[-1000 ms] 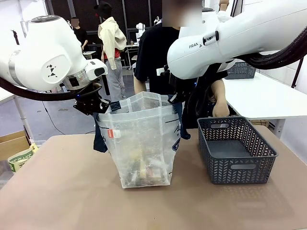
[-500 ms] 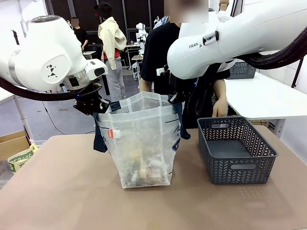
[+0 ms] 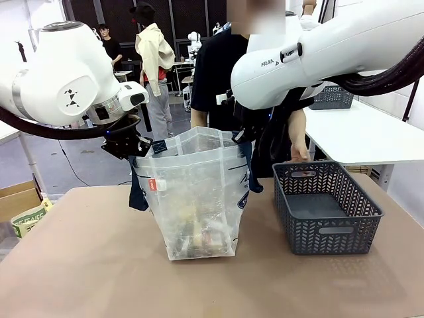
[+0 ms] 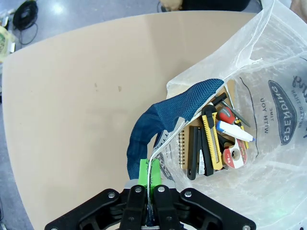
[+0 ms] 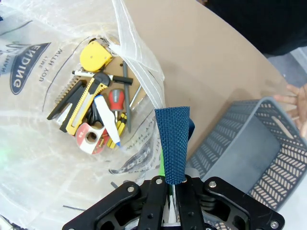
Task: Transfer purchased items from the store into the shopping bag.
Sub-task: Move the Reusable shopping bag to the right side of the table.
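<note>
Fingers (image 4: pixel 143 171) downward, tight on shopping bag (image 3: pixel 199 185)

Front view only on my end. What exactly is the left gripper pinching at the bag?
Observer: The left gripper is shut on the shopping bag rim, with the navy handle looping beside it.
Operator: Right one?
Observer: The right gripper is shut at the bag's rim where the other navy handle rises.
Operator: Contents?
Observer: A yellow utility knife, red-handled screwdriver and tape roll lie on the bag's bottom.
</note>
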`<state>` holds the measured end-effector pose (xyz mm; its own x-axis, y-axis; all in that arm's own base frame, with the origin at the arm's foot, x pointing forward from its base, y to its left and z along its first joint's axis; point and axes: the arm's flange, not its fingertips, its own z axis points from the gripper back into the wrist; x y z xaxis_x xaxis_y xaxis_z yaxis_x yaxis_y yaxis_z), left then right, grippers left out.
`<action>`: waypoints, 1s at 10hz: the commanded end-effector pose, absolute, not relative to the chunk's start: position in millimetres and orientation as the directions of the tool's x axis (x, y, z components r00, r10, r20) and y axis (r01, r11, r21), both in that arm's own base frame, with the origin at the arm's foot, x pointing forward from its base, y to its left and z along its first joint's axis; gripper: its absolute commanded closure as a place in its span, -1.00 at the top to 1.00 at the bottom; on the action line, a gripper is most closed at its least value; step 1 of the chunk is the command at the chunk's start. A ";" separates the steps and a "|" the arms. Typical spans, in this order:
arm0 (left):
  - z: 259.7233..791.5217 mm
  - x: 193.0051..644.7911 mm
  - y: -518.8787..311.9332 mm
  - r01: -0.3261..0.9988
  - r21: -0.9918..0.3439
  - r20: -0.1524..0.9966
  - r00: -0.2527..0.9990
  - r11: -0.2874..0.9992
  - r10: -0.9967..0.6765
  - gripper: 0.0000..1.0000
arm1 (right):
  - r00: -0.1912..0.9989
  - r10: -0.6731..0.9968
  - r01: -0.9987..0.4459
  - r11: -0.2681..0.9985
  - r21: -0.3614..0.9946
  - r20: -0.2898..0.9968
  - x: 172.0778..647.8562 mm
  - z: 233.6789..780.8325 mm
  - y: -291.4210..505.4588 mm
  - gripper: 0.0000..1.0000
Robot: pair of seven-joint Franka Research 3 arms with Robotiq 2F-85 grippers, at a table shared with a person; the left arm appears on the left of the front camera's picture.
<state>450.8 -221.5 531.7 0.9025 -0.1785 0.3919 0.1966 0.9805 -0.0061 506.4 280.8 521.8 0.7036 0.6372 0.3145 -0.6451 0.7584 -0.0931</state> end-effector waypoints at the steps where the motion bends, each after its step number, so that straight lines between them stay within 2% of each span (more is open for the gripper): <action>1: 533.5 447.4 -219.3 0.178 -0.009 0.392 0.906 0.984 -0.161 -1.00 | 0.708 0.633 -0.641 0.762 -0.092 0.313 506.6 521.9 279.7 -1.00; 9: 531.7 450.8 -221.5 0.197 -0.006 0.392 0.903 0.980 -0.178 -1.00 | 0.704 0.637 -0.645 0.758 -0.093 0.315 506.4 521.8 280.8 -1.00; 10: 533.5 448.2 -225.0 0.196 -0.031 0.400 0.901 0.980 -0.167 -1.00 | 0.786 0.539 -0.557 0.830 -0.032 0.304 507.6 524.2 288.2 -1.00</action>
<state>450.5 -222.8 531.3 0.9025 -0.1800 0.3913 0.1986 0.9800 -0.0073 505.9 281.6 521.6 0.7287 0.6094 0.3125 -0.6198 0.7809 -0.0776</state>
